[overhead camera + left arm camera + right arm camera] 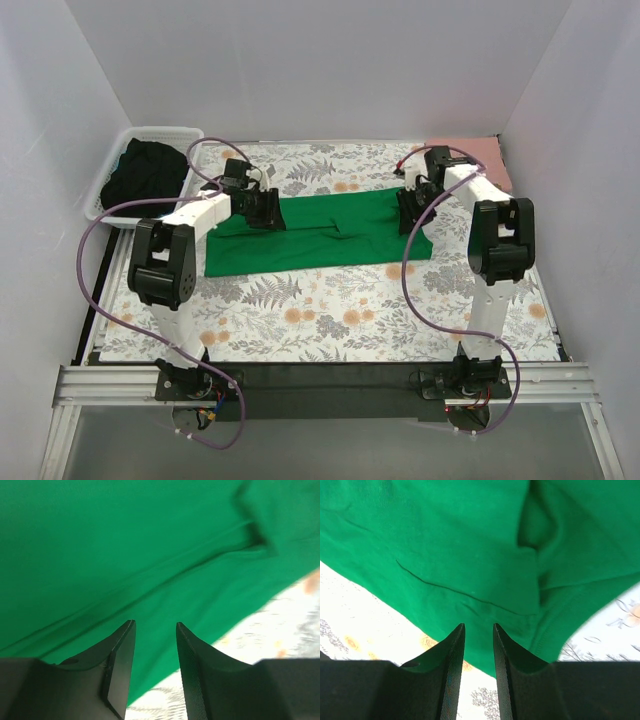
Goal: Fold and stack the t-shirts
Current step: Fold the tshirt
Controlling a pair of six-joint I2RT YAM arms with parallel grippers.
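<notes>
- The green t-shirt [320,238] is lying across the middle of the floral desk [330,315] as a long band, with its sides turned in. The pink t-shirt [478,153] is waiting at the far right corner.
- The left tool [265,210] is hovering over the band's left end, fingers parted and gripping nothing. The right tool [412,212] is doing the same at the right end, its gap narrower but empty.
- The step in hand is probably folding the band end over end.
- Each tool should be pinching every layer near the edge, not only the top one; otherwise the tucked sleeve showing in the right wrist view is likely slipping out.
- Lifting low and level would keep the fold square.
</notes>
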